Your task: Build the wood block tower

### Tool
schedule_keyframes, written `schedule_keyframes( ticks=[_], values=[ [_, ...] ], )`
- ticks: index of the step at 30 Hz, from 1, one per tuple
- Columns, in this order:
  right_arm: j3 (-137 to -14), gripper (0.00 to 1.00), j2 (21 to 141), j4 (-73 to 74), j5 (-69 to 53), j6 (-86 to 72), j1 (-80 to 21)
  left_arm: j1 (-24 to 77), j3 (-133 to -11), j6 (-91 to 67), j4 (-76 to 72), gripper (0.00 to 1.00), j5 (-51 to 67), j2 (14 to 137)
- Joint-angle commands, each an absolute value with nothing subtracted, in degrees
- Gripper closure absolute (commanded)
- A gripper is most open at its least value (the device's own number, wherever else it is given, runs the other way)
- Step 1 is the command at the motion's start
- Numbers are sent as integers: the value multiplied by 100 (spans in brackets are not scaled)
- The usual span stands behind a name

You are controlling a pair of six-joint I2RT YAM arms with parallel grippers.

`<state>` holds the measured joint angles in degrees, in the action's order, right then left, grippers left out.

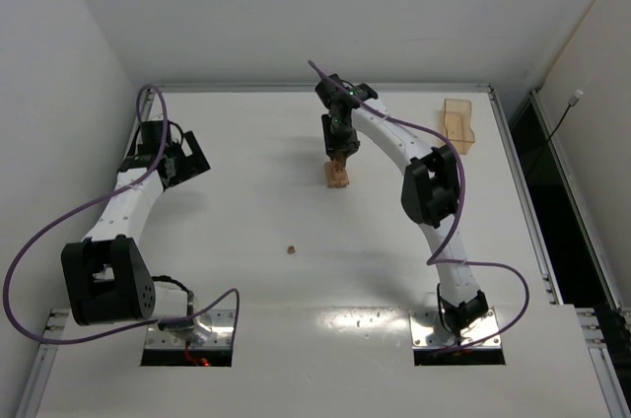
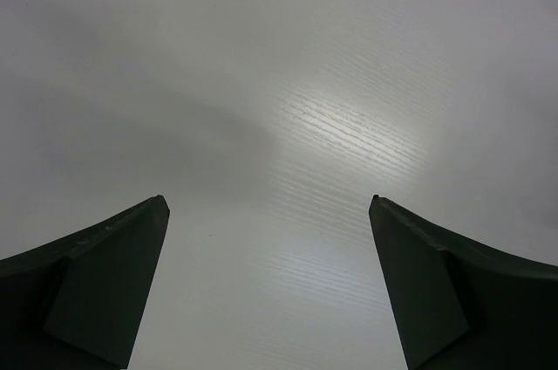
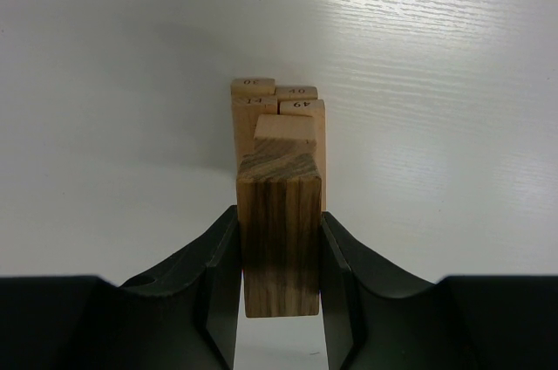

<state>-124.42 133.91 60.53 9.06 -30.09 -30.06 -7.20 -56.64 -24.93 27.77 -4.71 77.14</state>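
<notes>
The tower (image 1: 338, 174) is a small stack of light-tan wood blocks at the table's middle back; in the right wrist view it (image 3: 277, 117) shows as numbered bars lying side by side. My right gripper (image 1: 340, 155) is shut on a wood block (image 3: 279, 235), a darker-grained bar held end-on just above the tower's near end. A tiny wood cube (image 1: 292, 249) lies alone on the table nearer the front. My left gripper (image 1: 187, 164) is open and empty at the far left; its view shows only bare table between its fingers (image 2: 113, 283).
A translucent orange-tan plastic tray (image 1: 458, 123) stands at the back right near the table's edge. A white wall runs along the left and back. A purple cable loops off each arm.
</notes>
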Motion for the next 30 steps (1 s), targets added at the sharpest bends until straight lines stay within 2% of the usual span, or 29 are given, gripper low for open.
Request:
schedule_keyframes(
  ticks=[1,30],
  values=[
    [-12507,100,13245,6064,1028,-3138,-3041,-677,-5783,-2540,2628,0,-413,7717],
    [-12665,100,13676,5906,915,-2927,-2936,-677,-5783,-2540,2628,0,-360,7717]
  ],
)
